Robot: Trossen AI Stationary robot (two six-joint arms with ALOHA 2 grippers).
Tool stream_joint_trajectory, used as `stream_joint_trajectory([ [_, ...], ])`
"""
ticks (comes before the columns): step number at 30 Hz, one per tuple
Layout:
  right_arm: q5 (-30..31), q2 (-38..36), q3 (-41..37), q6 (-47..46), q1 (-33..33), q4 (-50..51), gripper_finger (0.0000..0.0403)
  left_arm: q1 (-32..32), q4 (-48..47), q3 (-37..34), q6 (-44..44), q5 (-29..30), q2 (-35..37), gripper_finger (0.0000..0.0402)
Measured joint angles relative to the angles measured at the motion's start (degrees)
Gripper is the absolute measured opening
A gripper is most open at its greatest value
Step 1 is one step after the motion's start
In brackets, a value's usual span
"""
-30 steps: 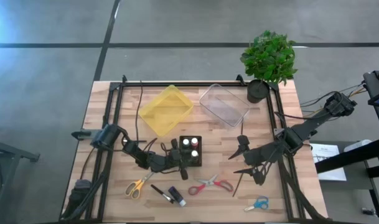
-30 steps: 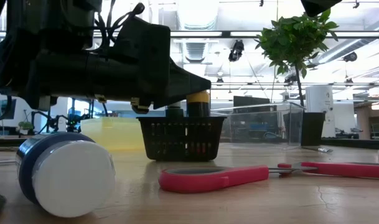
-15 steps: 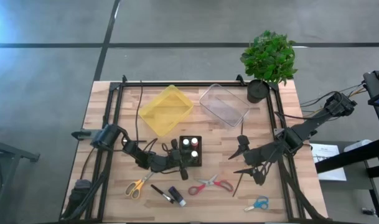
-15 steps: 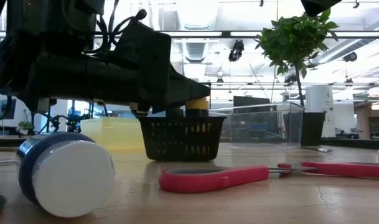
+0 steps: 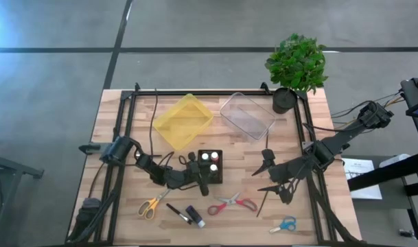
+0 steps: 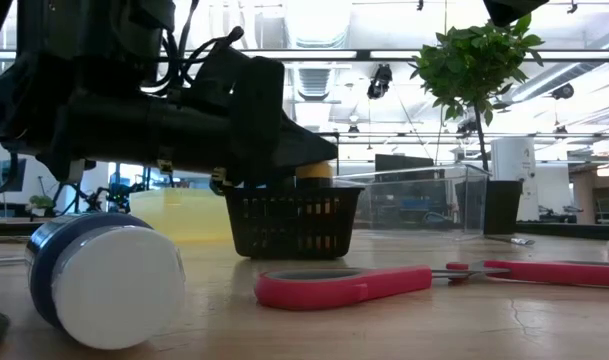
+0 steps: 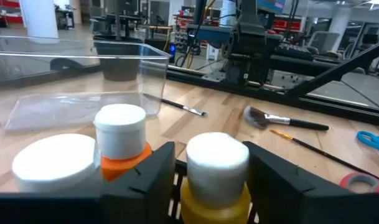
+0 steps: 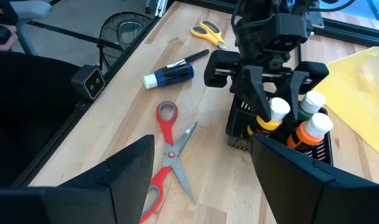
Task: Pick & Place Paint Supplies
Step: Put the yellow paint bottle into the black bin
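Wooden table (image 5: 119, 206): left gripper (image 8: 271, 93) apart astride yellow bottle (image 7: 215, 180) in black basket (image 5: 210, 167); right gripper (image 5: 270, 177) apart at 3 o'clock.

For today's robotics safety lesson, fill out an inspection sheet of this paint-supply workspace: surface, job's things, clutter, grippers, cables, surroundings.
Surface: light wooden table with a black frame.
Job's things: black mesh basket holding white-capped bottles, among them a yellow paint bottle; blue bottle with a white cap lying on its side; yellow-handled scissors, red-handled scissors, blue-handled scissors; wide-bristled brush.
Clutter: yellow plastic tray, clear plastic bin, potted green plant.
Grippers: left gripper straddles the yellow paint bottle at the basket, jaws apart; right gripper waits open right of the basket.
Cables: black cables along the frame.
Surroundings: grey floor.
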State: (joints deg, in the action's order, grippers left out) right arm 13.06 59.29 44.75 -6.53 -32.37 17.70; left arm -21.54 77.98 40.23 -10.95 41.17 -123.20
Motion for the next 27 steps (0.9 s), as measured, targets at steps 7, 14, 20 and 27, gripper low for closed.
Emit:
stream_joint_trajectory([
  [7, 0.0, 0.0, 0.0, 0.0, 0.0, 0.0, 0.0263, 0.0, -0.1, 0.0, 0.0, 0.0, 0.0, 0.0205],
  [14, 0.0, 0.0, 0.0, 0.1, 0.0, 0.0, 0.0263, 0.0, 0.4, 0.0, 0.3, -0.1, 0.0, 0.0182],
  [20, 0.0, 0.0, 0.0, 0.1, 0.0, 0.0, 0.0263, 0.0, 0.6, 0.0, 0.6, -0.6, 0.0, 0.0168],
  [27, 0.0, 0.0, -0.2, -0.2, 0.0, 0.0, 0.0263, 0.0, 0.6, 0.0, 0.6, -0.7, 0.0, 0.0168],
])
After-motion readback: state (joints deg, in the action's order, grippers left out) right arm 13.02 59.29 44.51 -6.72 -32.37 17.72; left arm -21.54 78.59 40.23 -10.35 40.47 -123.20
